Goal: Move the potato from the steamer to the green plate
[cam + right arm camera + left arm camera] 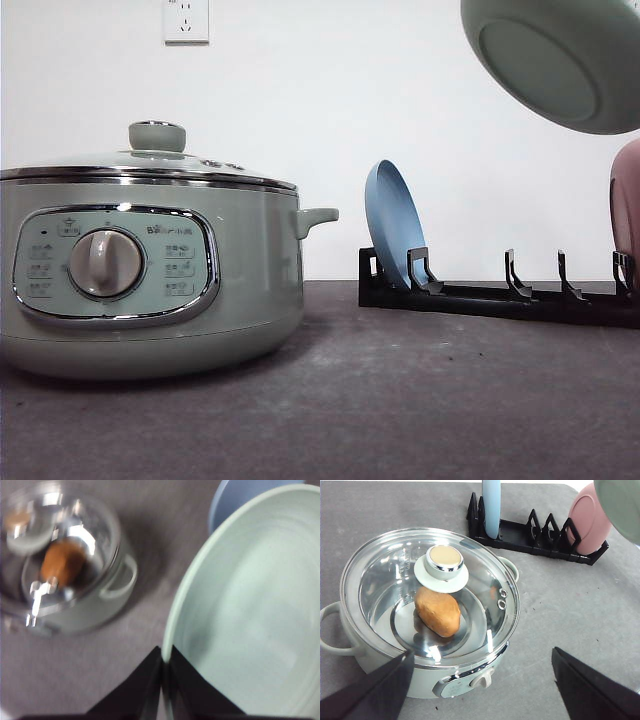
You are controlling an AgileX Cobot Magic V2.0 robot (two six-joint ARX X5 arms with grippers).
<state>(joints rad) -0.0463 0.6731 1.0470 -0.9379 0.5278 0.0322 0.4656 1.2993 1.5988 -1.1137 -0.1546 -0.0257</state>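
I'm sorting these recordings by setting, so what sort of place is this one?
Probably a staged kitchen tabletop in a lab, not a real kitchen. A steamer with the potato under its glass lid sits on a plain grey table, beside a black dish rack holding a blue plate, against a bare white wall.

The glass lid [430,595] covers the steamer [150,280], blocking any reach to the potato [438,611]; bare table [420,400] lies open between steamer and rack [500,295]
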